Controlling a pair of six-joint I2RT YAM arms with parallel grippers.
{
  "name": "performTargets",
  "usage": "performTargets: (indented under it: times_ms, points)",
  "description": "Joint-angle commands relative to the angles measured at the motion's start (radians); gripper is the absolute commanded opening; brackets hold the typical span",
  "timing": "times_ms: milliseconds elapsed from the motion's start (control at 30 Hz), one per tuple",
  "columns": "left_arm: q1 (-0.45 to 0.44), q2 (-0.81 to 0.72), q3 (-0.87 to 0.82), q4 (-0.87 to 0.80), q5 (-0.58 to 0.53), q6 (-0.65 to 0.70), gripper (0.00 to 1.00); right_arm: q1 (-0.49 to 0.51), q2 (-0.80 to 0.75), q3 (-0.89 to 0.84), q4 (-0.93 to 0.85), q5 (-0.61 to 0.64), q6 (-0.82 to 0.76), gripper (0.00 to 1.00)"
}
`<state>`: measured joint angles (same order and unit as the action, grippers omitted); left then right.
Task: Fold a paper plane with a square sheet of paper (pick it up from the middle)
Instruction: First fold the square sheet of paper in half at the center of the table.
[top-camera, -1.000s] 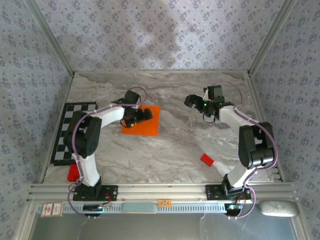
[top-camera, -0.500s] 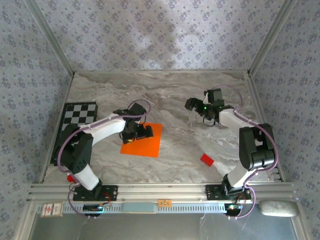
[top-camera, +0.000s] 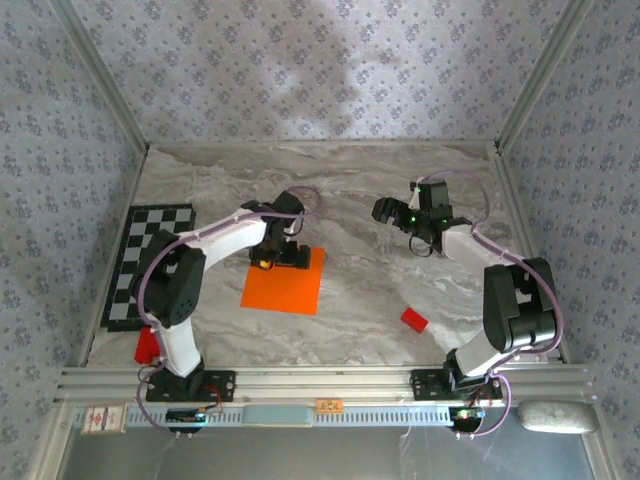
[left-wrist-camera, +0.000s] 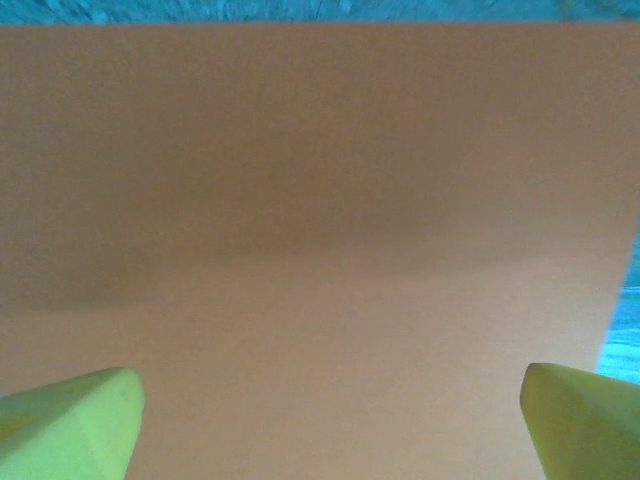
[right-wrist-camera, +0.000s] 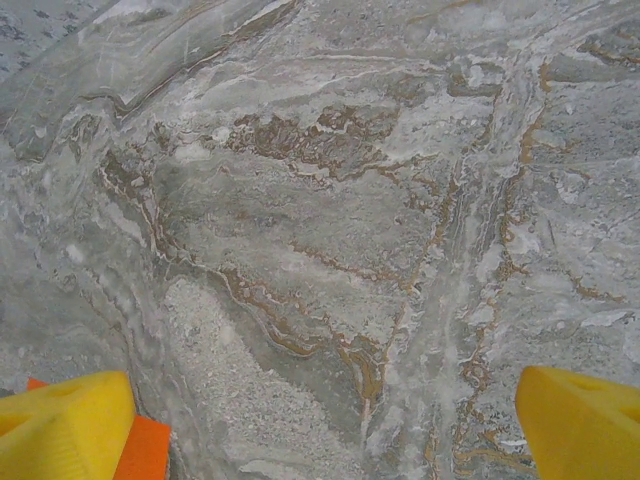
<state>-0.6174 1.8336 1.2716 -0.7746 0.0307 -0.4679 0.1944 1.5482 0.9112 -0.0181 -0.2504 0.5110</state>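
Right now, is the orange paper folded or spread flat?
Spread flat. From above the paper lies as a square on the table; the left wrist view shows a smooth surface without a sharp crease.

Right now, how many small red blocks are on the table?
2. One red block lies near the right arm; the other red block sits near the left arm base, partly hidden by it.

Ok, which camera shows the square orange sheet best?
The top external view: nearly the whole square sheet of paper lies flat there. The left wrist view sits too close on its surface; the right wrist view catches one corner.
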Motion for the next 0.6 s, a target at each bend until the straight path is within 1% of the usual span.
performTargets:
  times_ms: [0, 133, 267, 567]
  points:
    - [-0.006, 0.027, 0.033, -0.043, -0.014, 0.057, 0.94, -0.001, -0.023, -0.002, 0.008, -0.002, -0.008, 1.00]
    - [-0.010, 0.057, 0.032, -0.037, 0.020, 0.058, 0.91, -0.002, -0.023, -0.004, -0.001, 0.002, 0.000, 1.00]
    - [-0.022, 0.083, 0.027, -0.037, 0.018, 0.061, 0.88, -0.002, -0.023, -0.003, -0.006, -0.005, 0.006, 1.00]
    - [-0.038, 0.131, 0.009, -0.027, -0.016, 0.034, 0.87, -0.002, -0.022, 0.002, -0.010, -0.003, 0.013, 1.00]
